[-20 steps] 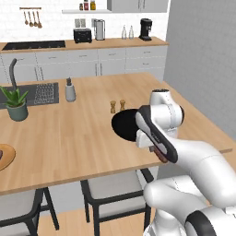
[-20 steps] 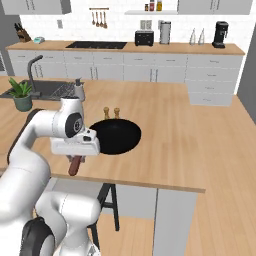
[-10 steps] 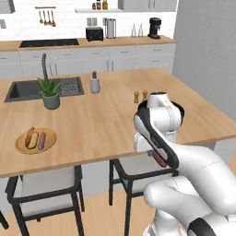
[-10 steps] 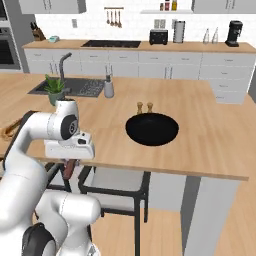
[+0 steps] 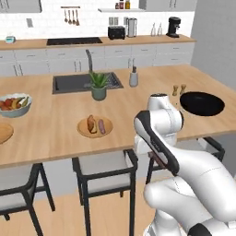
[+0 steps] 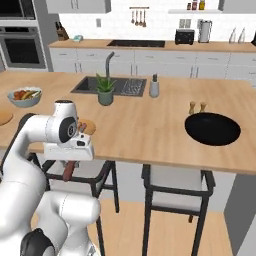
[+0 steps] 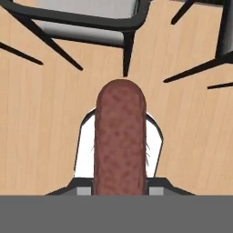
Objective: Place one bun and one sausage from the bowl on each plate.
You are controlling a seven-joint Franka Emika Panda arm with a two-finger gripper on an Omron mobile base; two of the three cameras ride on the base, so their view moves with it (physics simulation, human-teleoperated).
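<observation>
My gripper (image 6: pixel 69 161) hangs below the counter's front edge, shut on a brown sausage (image 6: pixel 68 171) that points down at the floor. In the hand view the sausage (image 7: pixel 119 136) stands upright between the jaws, with wooden floor and stool legs behind it. The black bowl (image 5: pixel 202 103) sits at the right of the island and looks empty; in the right base view the bowl (image 6: pixel 212 128) is far right of the hand. A wooden plate (image 5: pixel 82 131) left of the arm carries a bun (image 5: pixel 91 123) and a sausage (image 5: pixel 101 126). Another plate (image 5: pixel 2 132) lies at the far left edge.
A pale fruit bowl (image 5: pixel 14 103) stands at the left. A potted plant (image 5: pixel 98 85), a sink (image 5: pixel 73 83) and a soap bottle (image 5: pixel 133 77) are further back. Salt and pepper shakers (image 5: pixel 178 89) stand by the black bowl. Black stools (image 5: pixel 103 177) stand under the counter.
The base has driven left along the island, so the whole scene slid right. The filled plate and fruit bowl came into view. The gripper stays shut on the sausage.
</observation>
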